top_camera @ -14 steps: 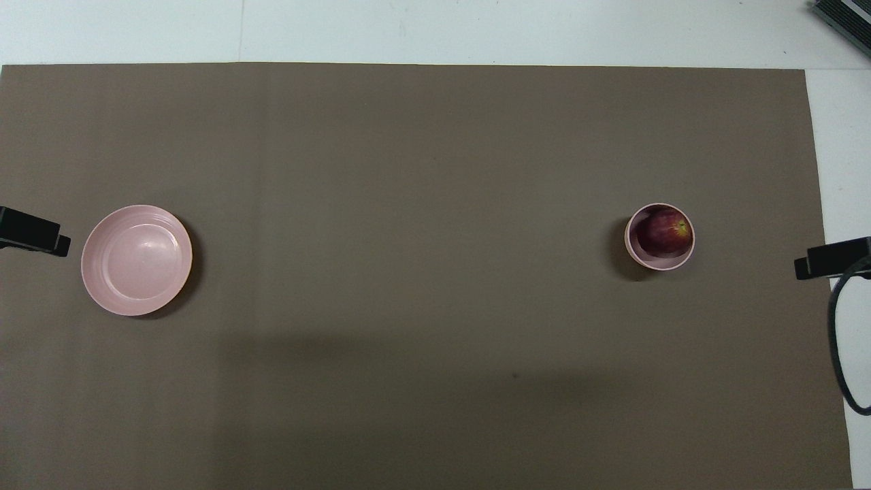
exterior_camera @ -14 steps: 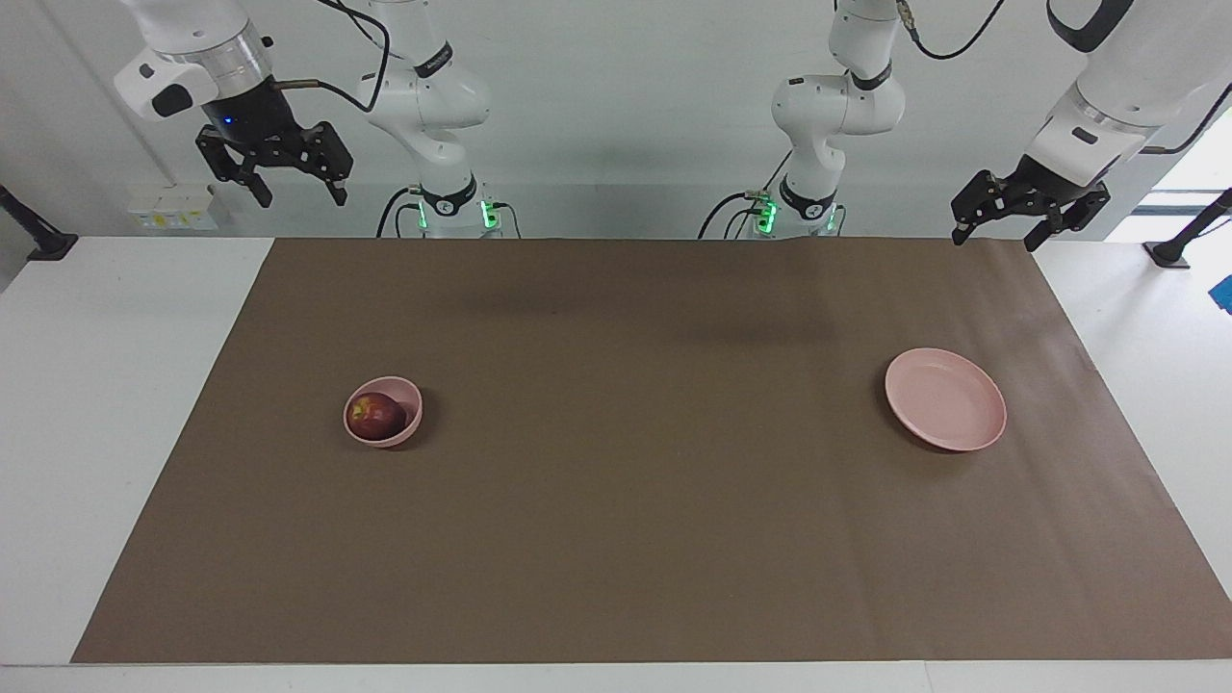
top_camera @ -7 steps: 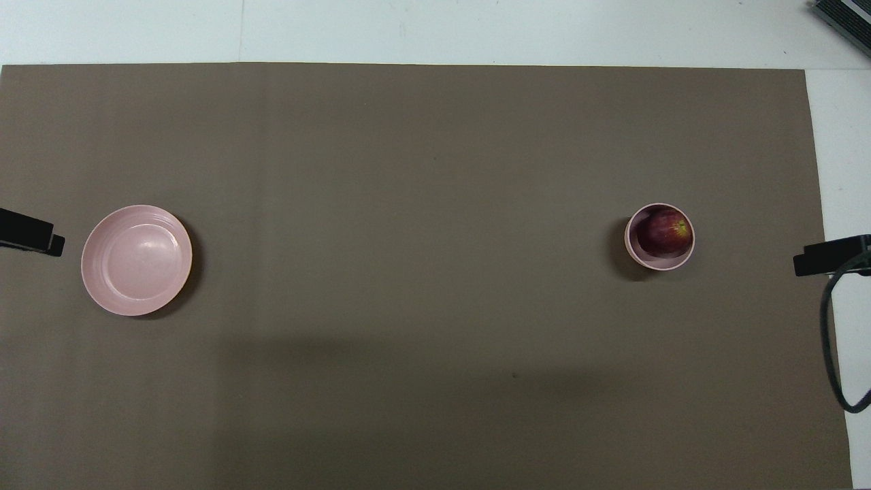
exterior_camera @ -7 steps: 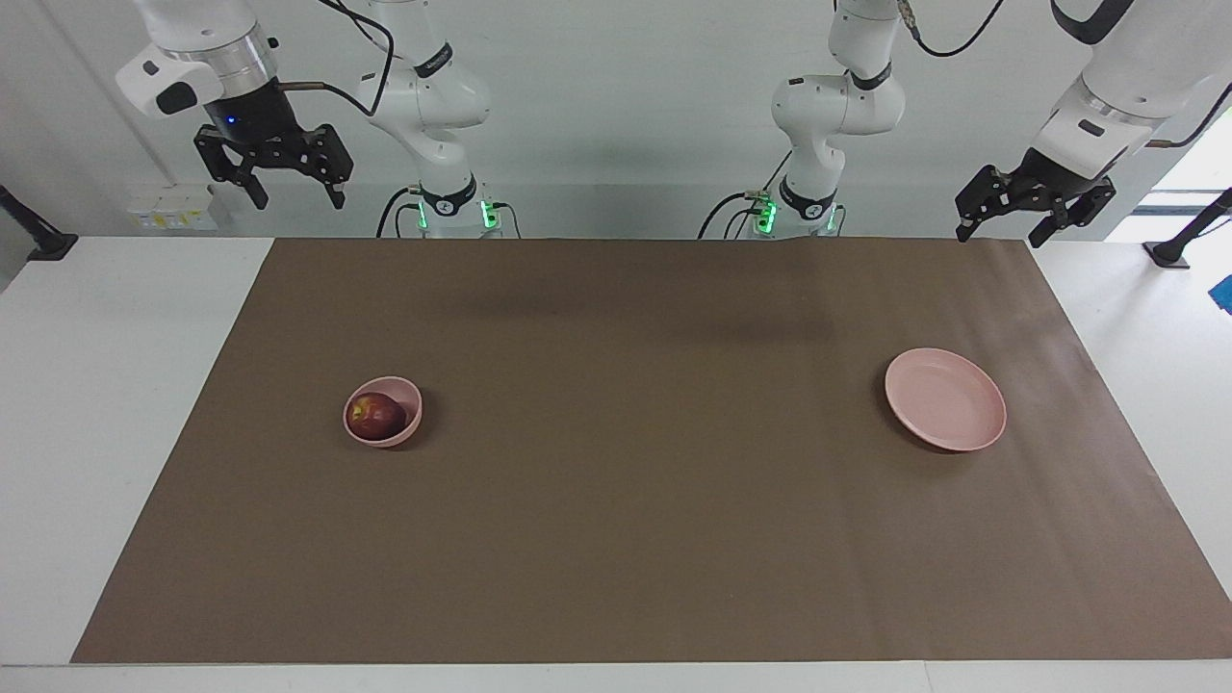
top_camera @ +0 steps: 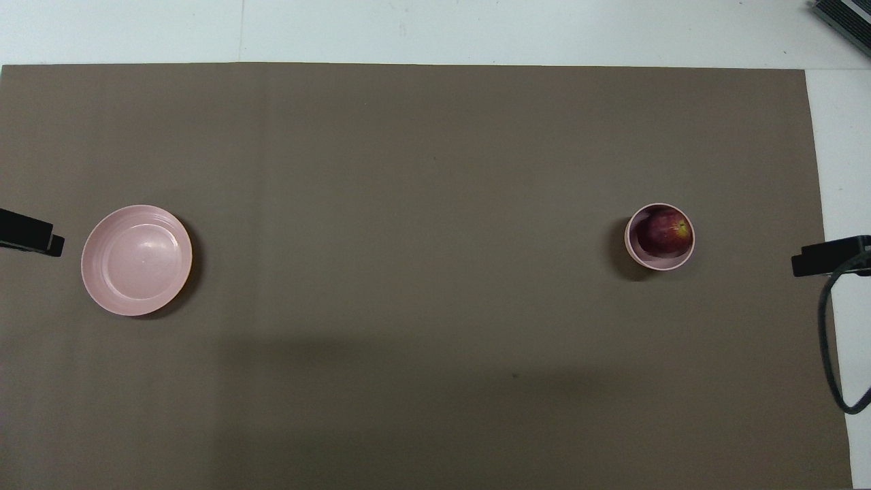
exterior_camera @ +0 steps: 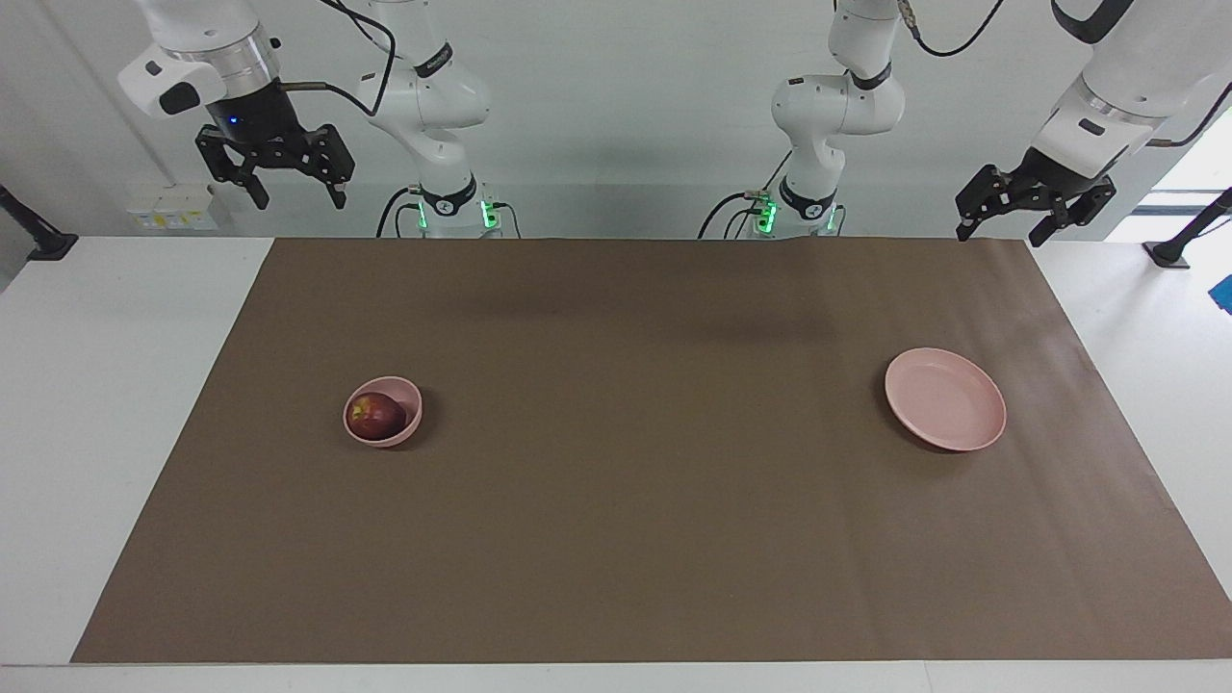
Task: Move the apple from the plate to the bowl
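The dark red apple [exterior_camera: 375,414] lies in the small deep pink bowl [exterior_camera: 387,441], toward the right arm's end of the table. It also shows in the overhead view [top_camera: 663,230], inside the bowl [top_camera: 659,265]. The wide pink plate [exterior_camera: 945,398] [top_camera: 136,260] is bare, toward the left arm's end. My right gripper [exterior_camera: 300,200] is open and empty, high up over the middle of the right arm's end of the table. My left gripper [exterior_camera: 1001,236] is open and empty, up over the middle of the mat's left-arm end. In the overhead view only one finger of each shows, left [top_camera: 30,235] and right [top_camera: 827,256].
A brown mat [exterior_camera: 616,539] covers most of the white table [exterior_camera: 106,404]. A black cable [top_camera: 827,340] hangs from the right arm at the mat's edge. A dark device [top_camera: 844,17] sits at the table's corner farthest from the robots.
Both grippers have shifted a little while staying raised and open. The apple, the bowl and the plate have not moved.
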You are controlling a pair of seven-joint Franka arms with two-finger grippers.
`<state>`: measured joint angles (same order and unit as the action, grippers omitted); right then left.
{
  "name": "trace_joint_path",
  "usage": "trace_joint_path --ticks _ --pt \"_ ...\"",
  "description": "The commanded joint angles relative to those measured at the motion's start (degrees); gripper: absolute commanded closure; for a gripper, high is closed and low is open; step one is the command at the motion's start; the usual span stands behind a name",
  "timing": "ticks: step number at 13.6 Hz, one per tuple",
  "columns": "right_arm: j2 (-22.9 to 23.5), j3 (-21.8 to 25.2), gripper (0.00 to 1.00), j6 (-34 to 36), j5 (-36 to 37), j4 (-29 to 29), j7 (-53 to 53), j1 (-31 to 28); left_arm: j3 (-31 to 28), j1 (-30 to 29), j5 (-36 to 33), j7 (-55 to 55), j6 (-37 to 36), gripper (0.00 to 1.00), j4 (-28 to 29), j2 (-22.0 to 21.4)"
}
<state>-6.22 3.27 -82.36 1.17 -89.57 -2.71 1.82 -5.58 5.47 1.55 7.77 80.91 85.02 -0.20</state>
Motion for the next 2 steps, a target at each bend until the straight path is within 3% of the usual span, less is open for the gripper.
trace_joint_path --ticks 1,2 --pt "-0.90 -0.28 0.00 -2.54 -0.29 -1.39 -1.77 -0.33 0.22 -0.28 -0.67 -0.21 -1.10 0.00 -0.21 -0.60" --pt "-0.90 -0.28 0.00 -2.98 -0.29 -1.39 -1.94 -0.41 0.22 -0.28 -0.67 -0.21 -1.10 0.00 -0.21 -0.60"
